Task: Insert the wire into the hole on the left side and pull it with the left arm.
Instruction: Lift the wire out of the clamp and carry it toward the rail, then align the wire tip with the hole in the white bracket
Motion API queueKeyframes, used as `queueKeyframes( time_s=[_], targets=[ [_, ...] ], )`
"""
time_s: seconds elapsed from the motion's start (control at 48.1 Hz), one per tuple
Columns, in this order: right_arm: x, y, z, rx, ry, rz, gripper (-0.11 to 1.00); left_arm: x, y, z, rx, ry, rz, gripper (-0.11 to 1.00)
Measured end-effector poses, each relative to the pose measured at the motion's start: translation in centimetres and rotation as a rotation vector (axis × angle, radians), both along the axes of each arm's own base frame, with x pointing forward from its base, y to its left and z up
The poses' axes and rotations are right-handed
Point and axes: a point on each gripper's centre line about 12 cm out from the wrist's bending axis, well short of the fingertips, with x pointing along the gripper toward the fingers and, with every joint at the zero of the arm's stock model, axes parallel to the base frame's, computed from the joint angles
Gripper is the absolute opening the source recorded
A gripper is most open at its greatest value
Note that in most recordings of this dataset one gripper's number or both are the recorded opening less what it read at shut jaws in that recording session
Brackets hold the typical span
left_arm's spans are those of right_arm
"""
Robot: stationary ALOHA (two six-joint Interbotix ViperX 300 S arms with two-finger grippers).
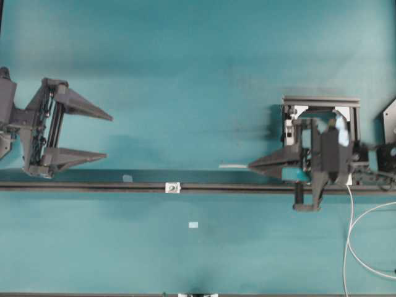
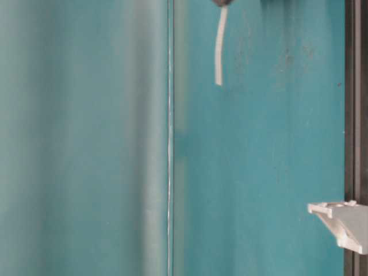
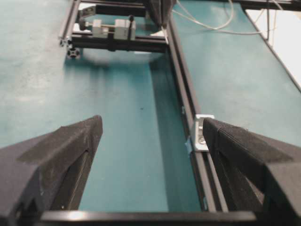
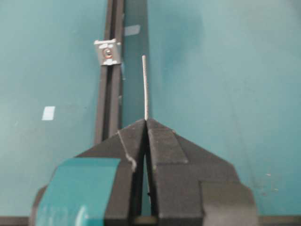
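Overhead view: two arms, one rail, one bracket, one wire. The left arm [image 1: 25,127] sits at the left edge with its claw [image 1: 108,136] spread wide, both fingers pointing right and holding nothing. The right claw [image 1: 250,166] is pinched tight on the wire [image 1: 234,166]. A short free end sticks out of its tip, long axis level, pointing left. It lies just above the black rail [image 1: 93,186] and roughly parallel to it. The bracket with the hole [image 1: 172,187] sits on the rail, between the two claws and well apart from the wire tip. A white cable loops over the teal table [image 1: 185,74] at lower right. One small pale tape rectangle [image 1: 193,224] lies below the rail.

Table-level view: one wire end [image 2: 218,49] hangs down from the top edge, slightly curved.

Left wrist view: two black fingers [image 3: 61,155] stand wide apart. The bracket [image 3: 203,133] is on the rail just beside the right-hand finger.

Right wrist view: the claw [image 4: 146,121] grips the wire [image 4: 145,87], which runs straight ahead, parallel to the rail. The bracket [image 4: 107,52] lies ahead and to the left of the wire tip, not touching it.
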Motion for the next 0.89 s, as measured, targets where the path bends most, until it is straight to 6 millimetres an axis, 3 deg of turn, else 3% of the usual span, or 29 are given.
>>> queueKeyframes(
  time_s=[0.146,0.499,0.894],
  targets=[
    [0.9,0.9,-0.4,0.001,0.003,0.006,0.06,0.6,-0.3,-0.6,0.002,0.029,-0.01,0.8],
    [2.2,2.2,-1.7,0.006,0.031,-0.006,0.06,4.4,-2.2,-3.4,0.006,0.055,-0.052,0.8],
    [3.4,3.1,-3.7,-0.014,0.034,-0.03,0.06,5.1,-3.6,-5.5,-0.014,0.061,-0.089,0.8]
  ],
)
